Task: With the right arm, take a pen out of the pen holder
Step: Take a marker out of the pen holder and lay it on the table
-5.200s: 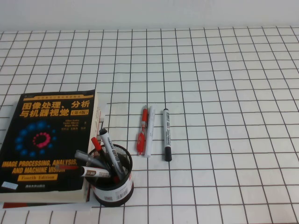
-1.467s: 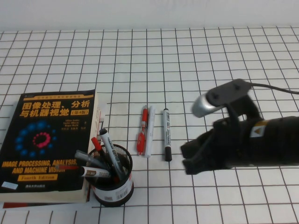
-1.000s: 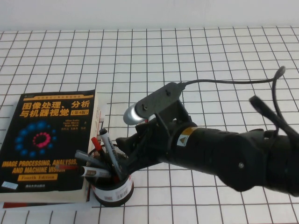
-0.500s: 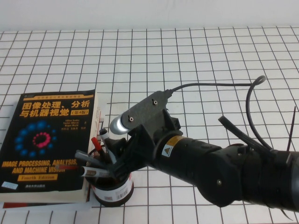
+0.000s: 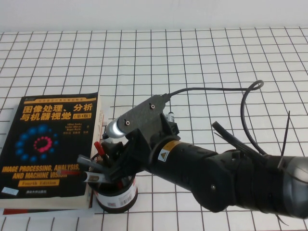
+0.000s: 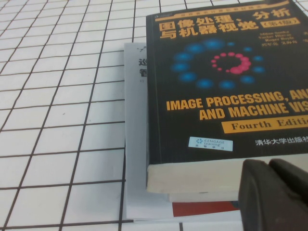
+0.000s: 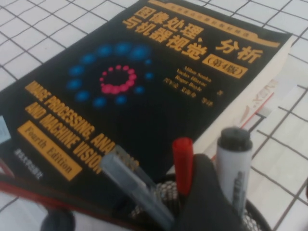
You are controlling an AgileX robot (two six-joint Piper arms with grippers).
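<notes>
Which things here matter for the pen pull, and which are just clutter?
Job: pen holder; pens standing in it; right gripper, open, down among those pens.
Lying about: book beside the holder; paper under it; left gripper, parked by the book's corner.

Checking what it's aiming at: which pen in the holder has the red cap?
The red-capped pen, upright between the clear grey pen and the dark-capped white marker. Right gripper hovers open over the holder; left gripper sits shut by the book.
</notes>
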